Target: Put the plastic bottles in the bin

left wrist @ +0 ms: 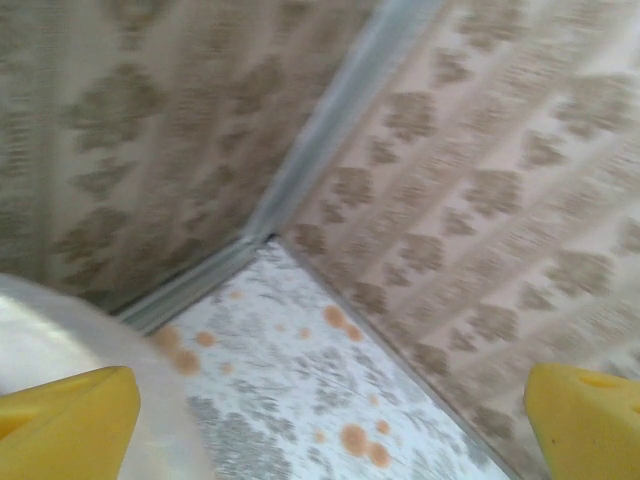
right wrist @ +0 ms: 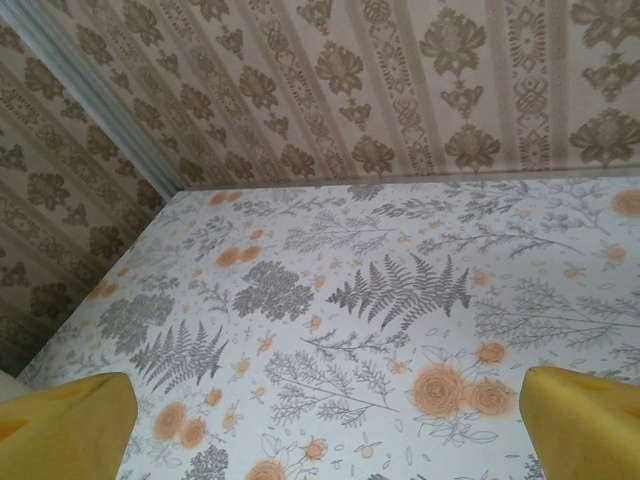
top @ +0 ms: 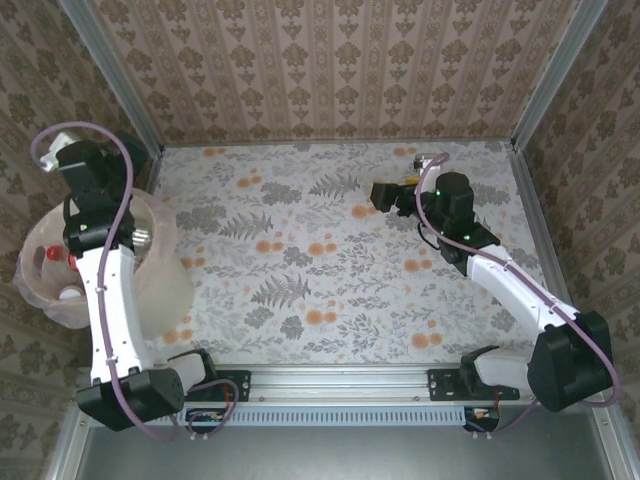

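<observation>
The bin (top: 165, 285), a pale peach tub lined with a clear bag, stands at the table's left edge. Plastic bottles (top: 52, 258) lie inside it, one with a red cap. My left arm (top: 105, 300) reaches up over the bin. In the left wrist view my left gripper (left wrist: 330, 430) is open with nothing between its yellow fingertips (left wrist: 65, 425), and the bin's rim (left wrist: 60, 330) sits at the lower left. My right gripper (top: 383, 193) hovers over the back middle of the table, open and holding nothing (right wrist: 325, 440).
The floral tablecloth (top: 330, 270) covers the table. Patterned walls close in the back and both sides, with metal posts at the back corners (top: 110, 70). A metal rail (top: 340, 380) runs along the near edge between the arm bases.
</observation>
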